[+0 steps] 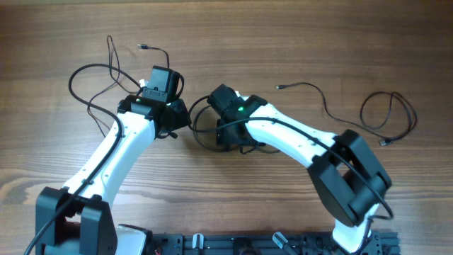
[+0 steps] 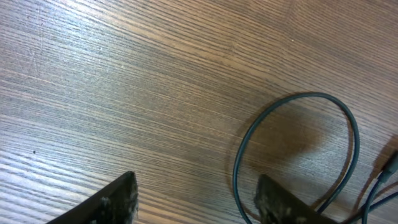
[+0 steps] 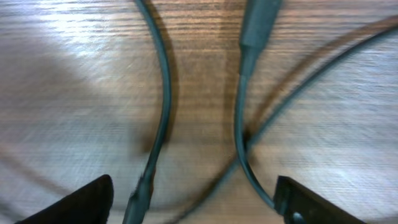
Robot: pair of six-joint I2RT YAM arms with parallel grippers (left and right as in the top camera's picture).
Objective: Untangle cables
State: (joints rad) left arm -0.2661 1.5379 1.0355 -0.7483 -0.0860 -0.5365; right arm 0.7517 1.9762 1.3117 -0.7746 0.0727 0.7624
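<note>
Thin black cables lie on the wooden table. One tangle of cables [image 1: 99, 78] loops at the far left, with a metal-tipped plug [image 1: 143, 47] at the back. A cable loop [image 1: 202, 124] lies between my two grippers. A separate cable [image 1: 375, 113] curls at the right. My left gripper [image 1: 161, 83] is open and empty well above the table [image 2: 196, 183], with a cable loop [image 2: 298, 99] beside its right finger. My right gripper [image 1: 225, 124] is open low over crossing cables [image 3: 165, 81], which lie between its fingers [image 3: 193, 190]. A thicker plug sleeve [image 3: 254, 28] shows at the top.
The wooden table [image 1: 283, 35] runs all around. Both white arms reach in from the near edge, where a black rail [image 1: 233, 244] runs. The right cable's plug end [image 1: 384, 142] lies near the right arm's elbow [image 1: 350, 170].
</note>
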